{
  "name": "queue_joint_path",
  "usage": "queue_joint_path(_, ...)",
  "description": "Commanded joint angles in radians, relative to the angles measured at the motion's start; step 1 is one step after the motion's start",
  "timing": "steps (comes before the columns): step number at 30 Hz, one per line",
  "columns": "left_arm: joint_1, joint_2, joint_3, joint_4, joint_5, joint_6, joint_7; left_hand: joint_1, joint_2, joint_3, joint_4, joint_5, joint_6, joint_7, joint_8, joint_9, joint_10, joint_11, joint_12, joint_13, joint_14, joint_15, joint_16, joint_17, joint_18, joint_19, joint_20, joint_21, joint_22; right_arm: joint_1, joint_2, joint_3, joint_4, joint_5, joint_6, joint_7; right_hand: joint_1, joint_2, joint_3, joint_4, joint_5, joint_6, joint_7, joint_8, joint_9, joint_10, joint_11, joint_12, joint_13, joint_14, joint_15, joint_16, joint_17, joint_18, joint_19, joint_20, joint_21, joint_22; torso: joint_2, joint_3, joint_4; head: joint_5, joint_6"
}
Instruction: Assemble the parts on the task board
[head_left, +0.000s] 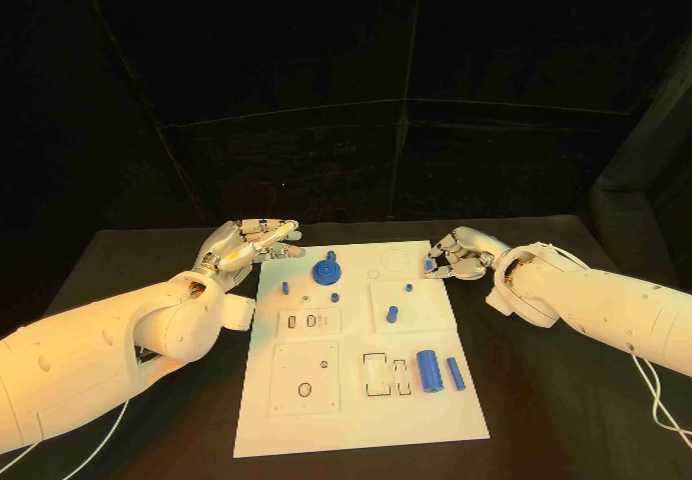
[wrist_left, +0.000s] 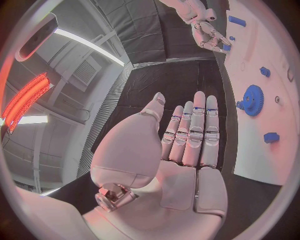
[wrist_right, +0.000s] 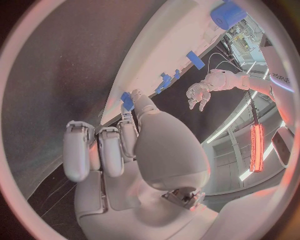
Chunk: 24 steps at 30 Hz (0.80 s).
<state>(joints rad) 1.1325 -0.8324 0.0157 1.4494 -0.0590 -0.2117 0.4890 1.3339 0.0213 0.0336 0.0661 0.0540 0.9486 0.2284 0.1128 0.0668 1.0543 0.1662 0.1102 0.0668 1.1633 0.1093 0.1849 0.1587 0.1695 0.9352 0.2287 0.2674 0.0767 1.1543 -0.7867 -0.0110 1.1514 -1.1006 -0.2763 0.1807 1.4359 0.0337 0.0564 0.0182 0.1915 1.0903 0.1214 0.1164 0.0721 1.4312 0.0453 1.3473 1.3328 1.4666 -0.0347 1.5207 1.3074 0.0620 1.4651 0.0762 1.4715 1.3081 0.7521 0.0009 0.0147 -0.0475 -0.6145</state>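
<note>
Pinching a small blue part (head_left: 430, 264), the right hand (head_left: 459, 256) overhangs the task board (head_left: 361, 420).

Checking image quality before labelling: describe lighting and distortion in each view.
Head view: task board brightly lit against a dark table and backdrop, undistorted. Left wrist view: fisheye bends the board edge beside the left hand; red lamp glow. Right wrist view: fisheye too, pinkish light on the right hand.

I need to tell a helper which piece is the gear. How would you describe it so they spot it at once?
Start at the white task board in the middle of the black table and go to its far end, nearer the left hand. The gear lies flat there: a round, toothed blue disc, the widest part at that end, while its neighbours are small blue pegs.
</note>
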Motion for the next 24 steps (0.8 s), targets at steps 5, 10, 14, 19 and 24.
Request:
queue_joint_path(5,0.001,0.000,0.001,0.001,-0.003,0.012,0.008,0.001,0.014,0.001,-0.006,-0.003,0.006,-0.002,-0.007,0.000,0.007,0.000,-0.007,-0.001,0.004,0.002,-0.005,0.001,0.016,0.007,-0.002,-0.003,-0.002,0.002,0.000,0.000,0.007,0.034,-0.080,0.038,0.010,0.033,0.042,-0.019,-0.013,0.067,-0.037,0.047,0.021,0.016,-0.040,0.013,0.065,0.085,-0.025,0.010,0.175,-0.023,0.028,-0.024,0.017,0.081,0.000,0.0009,-0.0005,0.000,-0.002)
queue_joint_path(10,0.001,-0.002,0.001,0.003,-0.003,0.011,0.008,0.001,0.014,0.001,-0.006,-0.003,0.006,-0.002,-0.007,0.000,0.007,0.000,-0.007,-0.001,0.004,0.002,-0.005,0.001,0.016,0.007,-0.002,-0.003,-0.002,0.002,-0.002,0.001,0.018,0.040,-0.129,0.033,0.006,0.035,0.055,-0.025,-0.023,0.065,-0.039,0.051,0.022,0.015,-0.042,0.008,0.062,0.085,-0.028,0.010,0.173,-0.024,0.030,-0.029,0.018,0.084,-0.001,-0.0002,0.0005,0.001,-0.002)
queue_joint_path(14,0.001,-0.006,0.001,0.006,-0.003,0.009,0.008,0.001,0.014,0.001,-0.006,-0.003,0.006,-0.002,-0.007,0.000,0.007,0.000,-0.007,-0.001,0.004,0.002,-0.005,0.001,0.016,0.007,-0.002,-0.003,-0.002,0.003,-0.019,0.001,0.062,0.041,-0.153,0.009,-0.007,0.032,0.060,-0.024,-0.026,0.054,-0.035,0.047,0.019,0.014,-0.040,0.004,0.060,0.084,-0.028,0.009,0.173,-0.025,0.030,-0.030,0.019,0.085,-0.003,-0.0020,-0.0003,0.002,0.001)
queue_joint_path(19,0.001,-0.007,0.001,0.006,-0.003,0.009,0.007,0.001,0.014,0.001,-0.006,-0.003,0.006,-0.002,-0.007,0.000,0.007,0.000,-0.007,-0.001,0.004,0.002,-0.005,0.001,0.016,0.007,-0.002,-0.003,-0.002,0.009,-0.036,0.002,0.151,0.022,-0.168,-0.058,-0.023,0.029,0.068,-0.021,-0.028,0.040,-0.030,0.041,0.016,0.010,-0.036,-0.003,0.055,0.084,-0.025,0.008,0.172,-0.024,0.029,-0.029,0.018,0.083,-0.009,-0.0071,-0.0009,0.004,-0.001)
queue_joint_path(24,0.002,-0.006,0.001,0.000,-0.002,0.009,0.006,0.002,0.015,0.002,-0.006,-0.003,0.006,-0.002,-0.008,0.000,0.007,0.000,-0.008,-0.001,0.005,0.002,-0.006,0.002,0.016,0.007,-0.002,-0.004,-0.002,0.019,-0.018,0.002,0.254,-0.031,-0.170,-0.163,-0.034,0.028,0.075,-0.019,-0.031,0.031,-0.026,0.035,0.013,0.006,-0.033,-0.012,0.049,0.084,-0.023,0.007,0.170,-0.023,0.027,-0.028,0.015,0.078,-0.018,-0.0138,0.0008,0.010,-0.007)
